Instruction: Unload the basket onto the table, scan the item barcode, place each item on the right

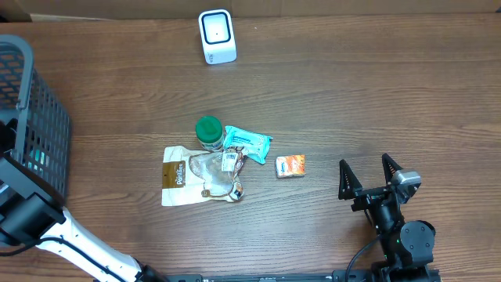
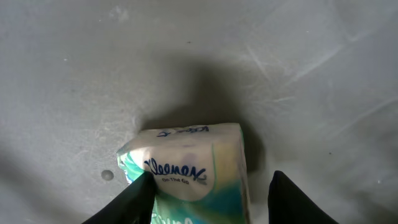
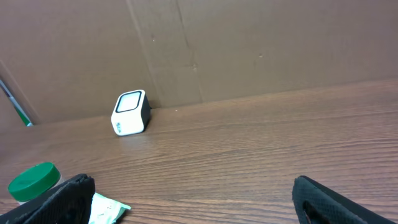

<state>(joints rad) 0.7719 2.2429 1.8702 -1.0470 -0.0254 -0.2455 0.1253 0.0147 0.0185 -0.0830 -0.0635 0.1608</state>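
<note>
My left end effector (image 2: 211,177) straddles a soft plastic-wrapped pocket tissue pack (image 2: 193,171), white and cream with teal edging and blue lettering. The pack sits between my two dark fingers (image 2: 134,196). The left one touches its crinkled corner, while the right one seems to stand just clear of its side, so I cannot tell whether I am pinching it or only bracketing it. Its long axis seems to run back toward my wrist, along the fingers. Beneath it is a scuffed matt grey floor, which I take to be inside the dark mesh basket (image 1: 47,117) at the left edge of the surface.

The small white boxy scanner with a dark-rimmed window (image 1: 217,35) stands well apart, at the far edge of the brown wood-grain surface (image 1: 376,86). To show a barcode, the pack would have to travel up, out and across to it.

My right end effector (image 1: 364,168) is spread wide and empty, near a small orange packet (image 1: 290,165).
</note>
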